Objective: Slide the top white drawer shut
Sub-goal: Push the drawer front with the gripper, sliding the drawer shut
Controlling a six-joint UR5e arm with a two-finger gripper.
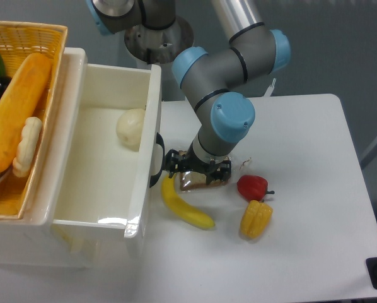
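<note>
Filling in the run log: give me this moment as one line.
drawer: open, pale round item inside | pincer: low beside black handle, state unclear | banana: by drawer front

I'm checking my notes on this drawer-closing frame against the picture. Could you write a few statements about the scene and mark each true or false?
1. The top white drawer is fully closed. False: it stands pulled out, its tray open.
2. A pale round item lies inside the drawer. True.
3. The gripper is near the drawer's black handle. True.
4. The banana lies in the woven basket. False: it lies on the table, in front of the drawer.
5. A red pepper sits beside a yellow pepper. True.
</note>
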